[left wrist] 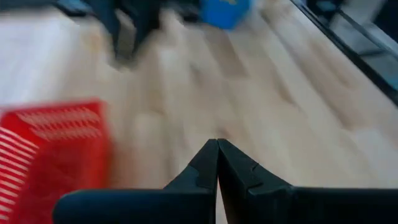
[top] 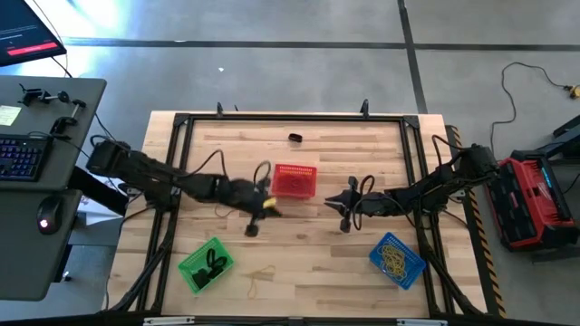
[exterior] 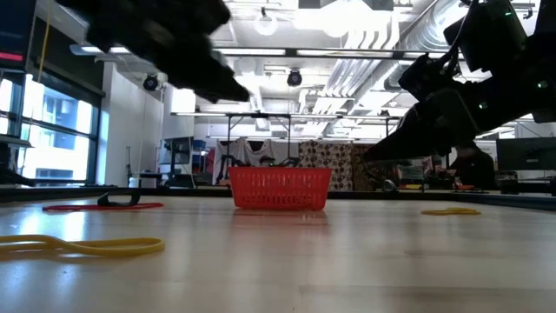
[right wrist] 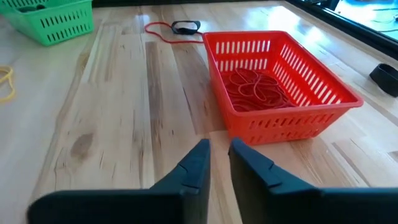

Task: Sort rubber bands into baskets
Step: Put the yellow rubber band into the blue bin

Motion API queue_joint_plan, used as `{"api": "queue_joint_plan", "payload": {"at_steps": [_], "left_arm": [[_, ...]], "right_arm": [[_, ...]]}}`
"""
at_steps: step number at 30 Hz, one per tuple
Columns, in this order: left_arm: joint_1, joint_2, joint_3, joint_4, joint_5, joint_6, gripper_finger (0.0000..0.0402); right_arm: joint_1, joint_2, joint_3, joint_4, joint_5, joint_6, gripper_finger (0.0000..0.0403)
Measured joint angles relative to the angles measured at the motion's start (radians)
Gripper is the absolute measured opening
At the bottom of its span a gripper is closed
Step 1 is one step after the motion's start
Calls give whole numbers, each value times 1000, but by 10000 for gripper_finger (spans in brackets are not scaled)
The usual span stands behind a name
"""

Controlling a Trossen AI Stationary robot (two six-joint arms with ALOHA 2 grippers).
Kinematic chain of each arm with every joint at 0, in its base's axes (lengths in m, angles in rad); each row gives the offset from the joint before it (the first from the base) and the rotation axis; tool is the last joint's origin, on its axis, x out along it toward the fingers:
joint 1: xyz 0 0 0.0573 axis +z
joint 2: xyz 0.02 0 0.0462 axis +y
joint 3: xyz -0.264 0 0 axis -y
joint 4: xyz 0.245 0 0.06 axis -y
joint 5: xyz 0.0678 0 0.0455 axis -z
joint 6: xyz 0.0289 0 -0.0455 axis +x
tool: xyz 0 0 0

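Right hand [right wrist: 216,163] hovers near the red basket [right wrist: 281,87], fingers slightly parted.

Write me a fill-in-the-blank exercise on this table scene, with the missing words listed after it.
1. The reddish rubber bands lie inside the ____ basket.
2. In the high view, the basket nearest the right arm is the ____ one.
3. The left gripper has its fingers ____.
4. The green basket holds bands of ____ colour.

Missing words: red; blue; shut; black
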Motion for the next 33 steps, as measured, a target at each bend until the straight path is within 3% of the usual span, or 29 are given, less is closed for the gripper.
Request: {"api": "queue_joint_plan", "payload": {"at_steps": [8,15,20,27,33], "left_arm": [[-242,-18,1,-170,4,-156,2],[-364,-11,37,-237,-52,-369,36],[-405,43,129,-385,-123,-409,73],[-409,172,288,-546,-74,-517,111],[-423,302,429,-681,-43,-597,116]], "right_arm": [[0,0,0,1,0,5,78],[0,0,0,-1,0,6,79],[0,0,0,-4,0,16,79],[0,0,0,-15,0,30,78],[0,0,0,-14,7,25,78]]}}
